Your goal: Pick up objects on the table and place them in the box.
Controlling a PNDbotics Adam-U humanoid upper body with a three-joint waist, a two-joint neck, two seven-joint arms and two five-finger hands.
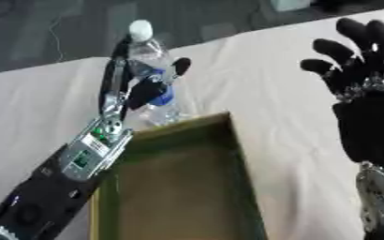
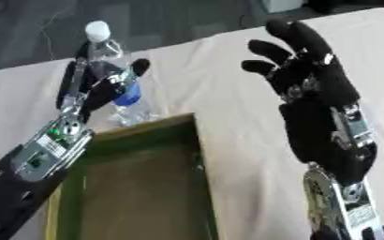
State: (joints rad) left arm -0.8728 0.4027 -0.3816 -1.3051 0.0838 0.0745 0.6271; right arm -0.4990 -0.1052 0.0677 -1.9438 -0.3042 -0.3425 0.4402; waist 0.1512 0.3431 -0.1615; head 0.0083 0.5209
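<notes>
While the left hand [image 1: 142,86] is wrapping its fingers and thumb round a clear plastic water bottle [image 1: 156,70], the right hand [image 2: 310,89] is hanging open over the desk [image 1: 277,84], fingers spread and straight, holding nothing.

The right eye view is giving us far more of that right arm: the whole palm, the wrist and the silver forearm running down to the bottom edge. The left eye view is cutting it off at the frame's right side, showing mostly fingers and part of the palm. What the left eye view is offering instead is a fuller look at the box [image 1: 236,154], with its right wall standing clear against the pale cloth.

The bottle is standing upright, or close to it, just beyond the far wall of the box, outside it. It is showing a white cap [image 1: 140,29], a see-through body and a blue label [image 2: 128,97] around the middle, partly hidden by the dark fingers curling across it. Whether its base is touching the desk or sitting just above it, I cannot tell.

The box is lying open-topped at the near edge, olive-green walls, brownish floor, and the left forearm is crossing over its left corner.
</notes>
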